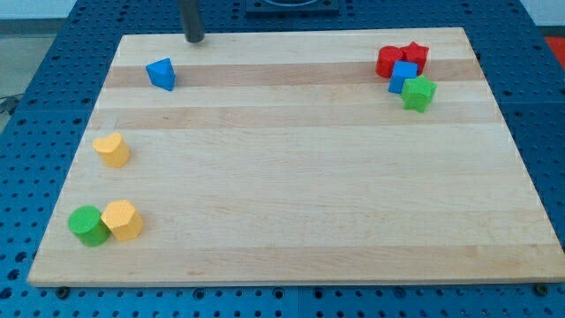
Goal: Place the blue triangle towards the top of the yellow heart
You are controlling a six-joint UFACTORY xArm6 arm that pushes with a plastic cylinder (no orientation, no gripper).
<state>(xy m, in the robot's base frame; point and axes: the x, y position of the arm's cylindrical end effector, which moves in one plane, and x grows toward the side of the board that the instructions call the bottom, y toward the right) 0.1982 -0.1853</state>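
Since no gripper is fitted, nothing is held. My tip [194, 39] is seen at the desk's [291, 185] top edge, up-right of the blue triangle [161, 74]. The yellow heart [112, 150] lies below-left. A short down-left push is advised, stopped just above the heart.

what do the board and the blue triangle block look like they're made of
The pale wooden board looks like glued wood planks: lengthwise grain bands, matte finish. The blue triangle block looks like solid-coloured plastic or painted wood, uniform and slightly satin; the view cannot settle which.
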